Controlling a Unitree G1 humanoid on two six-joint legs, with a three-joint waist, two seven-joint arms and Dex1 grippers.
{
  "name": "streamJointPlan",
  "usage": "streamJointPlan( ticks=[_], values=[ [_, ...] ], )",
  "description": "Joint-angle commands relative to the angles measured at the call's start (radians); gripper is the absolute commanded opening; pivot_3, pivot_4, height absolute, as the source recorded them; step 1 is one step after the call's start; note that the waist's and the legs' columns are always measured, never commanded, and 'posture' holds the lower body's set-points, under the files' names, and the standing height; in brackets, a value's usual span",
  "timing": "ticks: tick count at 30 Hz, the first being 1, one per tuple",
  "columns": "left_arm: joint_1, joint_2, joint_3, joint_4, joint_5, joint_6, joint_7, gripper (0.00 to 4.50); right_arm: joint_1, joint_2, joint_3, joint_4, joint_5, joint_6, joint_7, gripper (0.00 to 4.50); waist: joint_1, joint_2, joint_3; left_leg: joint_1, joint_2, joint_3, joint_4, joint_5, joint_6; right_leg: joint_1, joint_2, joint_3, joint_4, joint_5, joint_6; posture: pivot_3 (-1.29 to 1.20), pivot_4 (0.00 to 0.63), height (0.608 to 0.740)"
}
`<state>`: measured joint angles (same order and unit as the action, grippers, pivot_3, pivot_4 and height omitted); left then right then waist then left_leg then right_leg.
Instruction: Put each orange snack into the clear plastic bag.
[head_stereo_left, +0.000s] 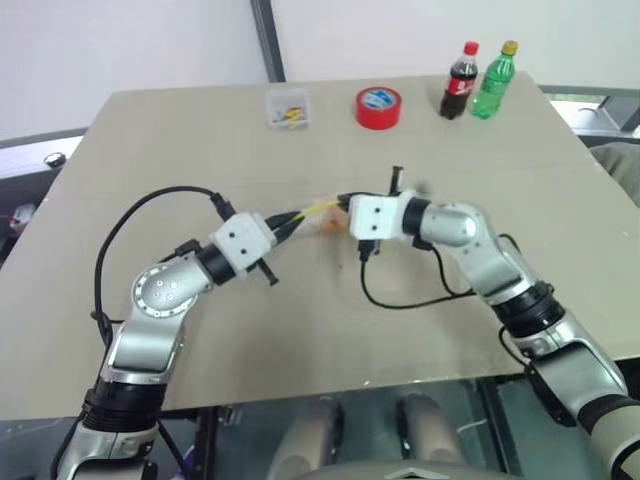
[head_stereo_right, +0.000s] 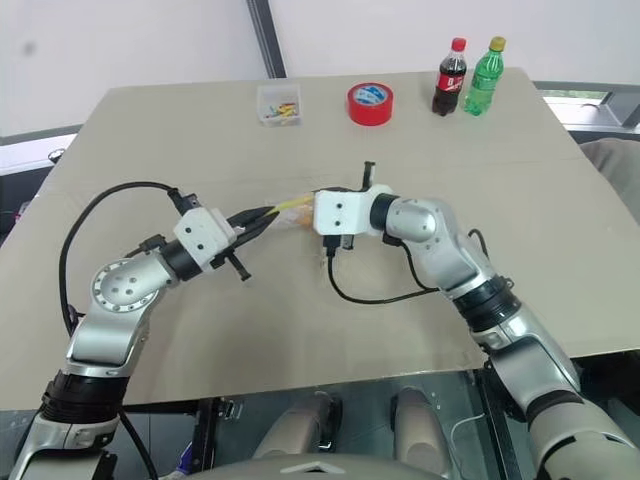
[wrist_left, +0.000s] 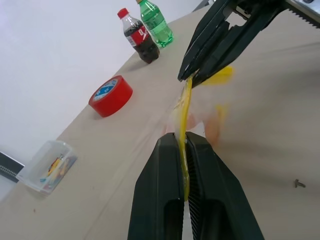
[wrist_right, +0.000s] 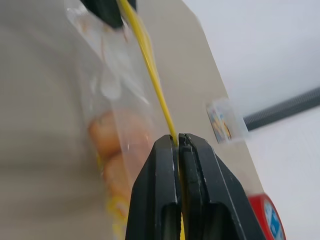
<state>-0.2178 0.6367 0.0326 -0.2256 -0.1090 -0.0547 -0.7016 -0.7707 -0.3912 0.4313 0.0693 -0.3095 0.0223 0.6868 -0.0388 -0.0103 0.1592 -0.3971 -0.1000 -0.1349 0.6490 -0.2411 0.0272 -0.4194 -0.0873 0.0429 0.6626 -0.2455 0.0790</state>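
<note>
left tool (wrist_left: 184, 150) and right tool (wrist_right: 178, 145) meeting mid-frame, both clamped on the bag's (wrist_right: 115, 95) yellow zip strip (wrist_right: 150, 70), arms bent inward, both orange snacks (wrist_right: 112, 150) inside

Two snacks (wrist_right: 112, 150), two bottles (head_stereo_left: 477, 82)

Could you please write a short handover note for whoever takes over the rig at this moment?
Left gripper: shut on the clear plastic bag at its yellow zipper strip.
Right gripper: shut on the same strip, further along.
The bag hangs between them above the table.
Done: both orange snacks sit inside the bag.
Left: possibly closing the zipper and setting the bag down.
</note>
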Motion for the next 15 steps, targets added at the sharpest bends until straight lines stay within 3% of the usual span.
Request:
streamJointPlan(
  ticks=[1,15],
  values=[
    [-0.018,0.012,0.068,-0.034,-0.019,-0.028,0.023,0.00,-0.003,-0.032,-0.064,0.017,-0.026,0.035,-0.040,0.02,-0.001,0.000,0.000,0.000,0.000,0.000,0.000,0.000,0.000,0.000,0.000,0.000,0.000,0.000,0.000,0.00,0.150,0.740],
    [-0.075,0.024,0.107,0.023,-0.033,-0.041,0.032,0.00,-0.039,-0.087,-0.123,0.107,-0.063,0.066,-0.138,0.02,0.000,0.000,0.000,0.000,0.000,0.000,0.000,0.000,0.000,0.000,0.000,0.000,0.000,0.000,0.000,0.00,0.150,0.740]
  ],
)
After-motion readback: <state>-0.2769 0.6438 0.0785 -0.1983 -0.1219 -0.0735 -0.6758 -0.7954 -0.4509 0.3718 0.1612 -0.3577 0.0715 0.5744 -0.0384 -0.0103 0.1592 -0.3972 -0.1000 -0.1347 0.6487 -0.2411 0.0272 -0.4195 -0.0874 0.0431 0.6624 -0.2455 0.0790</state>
